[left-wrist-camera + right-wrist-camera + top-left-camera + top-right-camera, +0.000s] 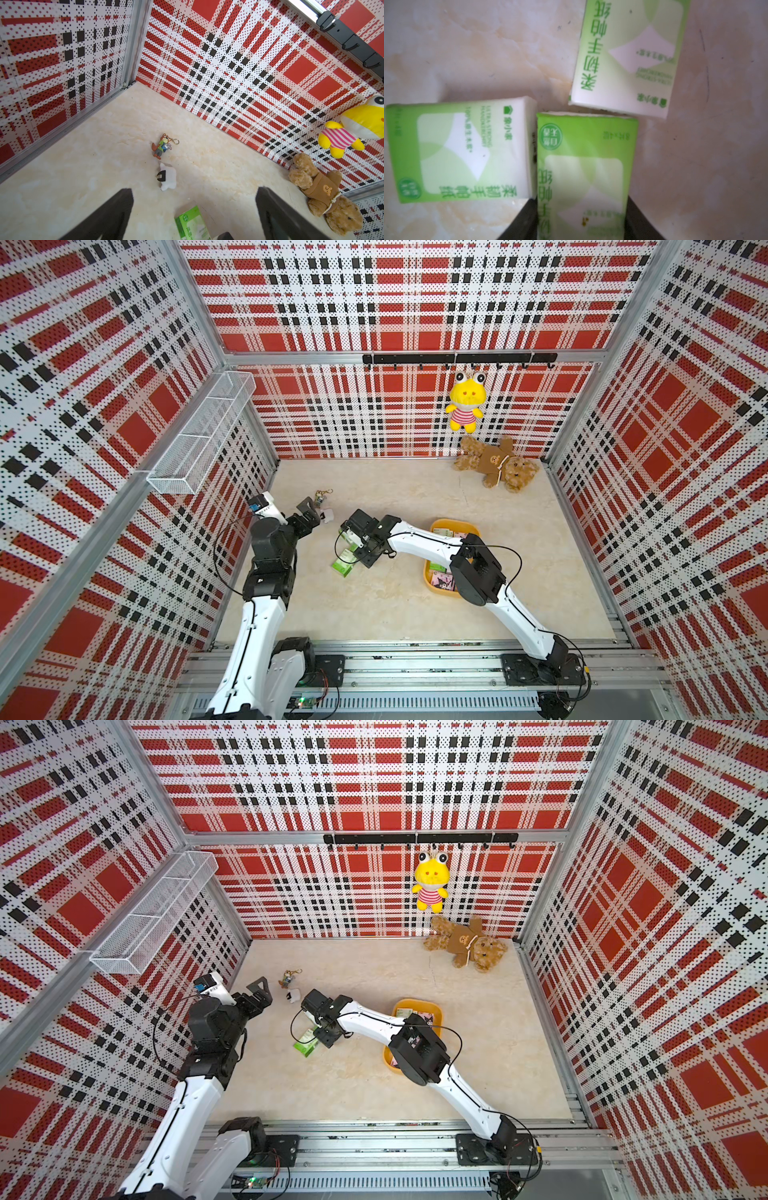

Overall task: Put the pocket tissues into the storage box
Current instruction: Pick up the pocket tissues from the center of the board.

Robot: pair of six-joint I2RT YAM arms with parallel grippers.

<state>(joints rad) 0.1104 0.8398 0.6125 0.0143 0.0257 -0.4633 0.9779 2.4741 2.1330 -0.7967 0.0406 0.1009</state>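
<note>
One green-and-white pocket tissue packet [583, 166] is pinched by the right pincer [581, 200] down on the beige marbled table [395, 614], outside the shallow yellow-orange plastic storage box [455, 525]. Left pincer [194, 189] is held wide open, fwiw.

Three green packets [455, 149] loose, I count; two plush toys [464, 400], one keychain [164, 144], one white figurine [167, 176], one yellow tray [428, 580], one wire basket [199, 431], two arms [419, 541].
</note>
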